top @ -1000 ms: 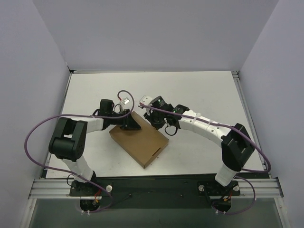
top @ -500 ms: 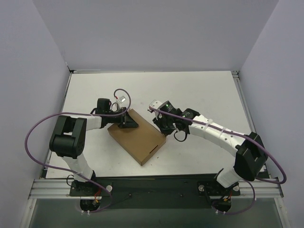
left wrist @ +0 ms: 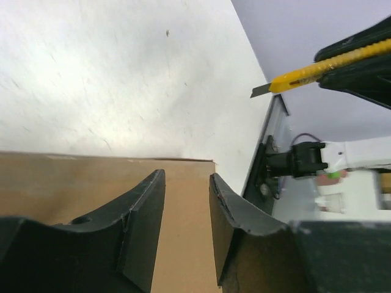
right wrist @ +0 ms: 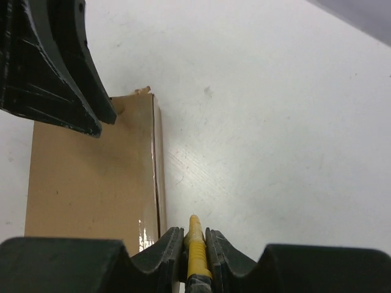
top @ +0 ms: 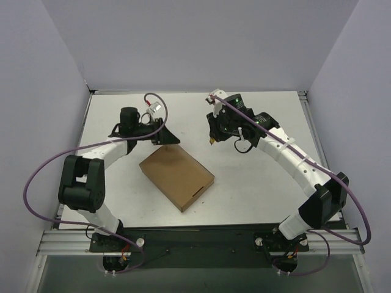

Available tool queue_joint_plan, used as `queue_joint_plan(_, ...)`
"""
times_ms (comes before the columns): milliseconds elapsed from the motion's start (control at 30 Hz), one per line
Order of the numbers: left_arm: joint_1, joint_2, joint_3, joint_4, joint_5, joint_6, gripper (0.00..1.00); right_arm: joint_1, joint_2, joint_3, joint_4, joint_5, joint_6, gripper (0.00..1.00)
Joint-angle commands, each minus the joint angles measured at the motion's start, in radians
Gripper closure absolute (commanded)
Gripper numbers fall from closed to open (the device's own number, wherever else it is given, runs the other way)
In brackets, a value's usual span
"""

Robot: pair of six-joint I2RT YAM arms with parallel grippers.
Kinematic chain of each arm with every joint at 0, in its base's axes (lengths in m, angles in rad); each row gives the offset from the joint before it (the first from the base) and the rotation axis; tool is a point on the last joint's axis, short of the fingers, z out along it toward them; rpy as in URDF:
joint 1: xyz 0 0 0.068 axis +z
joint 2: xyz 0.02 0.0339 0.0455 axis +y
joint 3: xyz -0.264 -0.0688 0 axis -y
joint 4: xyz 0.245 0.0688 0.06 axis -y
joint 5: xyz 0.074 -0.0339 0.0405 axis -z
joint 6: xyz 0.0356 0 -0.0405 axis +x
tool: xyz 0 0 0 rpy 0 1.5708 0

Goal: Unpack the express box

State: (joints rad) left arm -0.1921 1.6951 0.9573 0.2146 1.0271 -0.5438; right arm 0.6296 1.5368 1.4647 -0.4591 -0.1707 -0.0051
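While the right gripper [right wrist: 194,235] is clamping the bare-bladed knife [left wrist: 317,66] and the left gripper [left wrist: 186,201] is hovering open-fingered and empty, the unpinned express box [top: 177,177] is probably risking sliding under any cut.

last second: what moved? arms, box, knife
Both arms backed away from the express box toward the table's far side. The left gripper came off the box's far corner and now sits just beyond it, jaws apart and empty. The right gripper left the box's far right edge, still shut on the yellow knife. The box is almost unmoved, lid still down.
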Motion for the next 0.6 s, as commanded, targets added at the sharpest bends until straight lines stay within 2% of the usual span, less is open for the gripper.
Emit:
queue_joint_plan(0,0.052,-0.135,0.166,-0.493,-0.031,0.448,0.57,0.005,0.048,0.025,-0.030,0.040,-0.078,1.00)
queue_joint_plan(33,0.072,-0.152,0.169,-0.671,-0.051,0.535,0.59,0.001,0.066,0.008,0.006,0.059,-0.097,1.00)
queue_joint_plan(67,0.124,-0.185,0.166,-0.763,-0.067,0.636,0.65,-0.007,0.072,-0.013,0.034,0.074,-0.120,1.00)
queue_joint_plan(100,0.149,-0.199,0.163,-0.850,-0.122,0.830,0.68,-0.024,0.075,-0.048,0.062,0.080,-0.130,1.00)
queue_joint_plan(133,0.175,-0.209,0.164,-1.027,-0.149,0.926,0.73,-0.030,0.075,-0.069,0.118,0.085,-0.139,1.00)
queue_joint_plan(167,0.242,-0.218,0.164,-1.110,-0.168,1.020,0.77,-0.033,0.077,-0.079,0.141,0.103,-0.165,1.00)
queue_joint_plan(200,0.264,-0.219,0.163,-1.194,-0.192,1.206,0.86,-0.034,0.082,-0.092,0.155,0.111,-0.177,1.00)
queue_joint_plan(233,0.281,-0.218,0.155,-1.315,-0.256,1.273,0.90,-0.036,0.083,-0.093,0.172,0.111,-0.187,1.00)
queue_joint_plan(300,0.299,-0.226,0.130,-1.365,-0.312,1.387,0.98,-0.039,0.079,-0.098,0.178,0.102,-0.203,1.00)
queue_joint_plan(433,0.284,-0.193,0.078,-1.296,-0.338,1.369,0.99,-0.039,0.069,-0.139,0.191,0.079,-0.220,1.00)
queue_joint_plan(567,0.227,-0.051,0.147,-1.220,-0.293,1.303,0.93,-0.041,0.036,-0.184,0.192,0.091,-0.226,1.00)
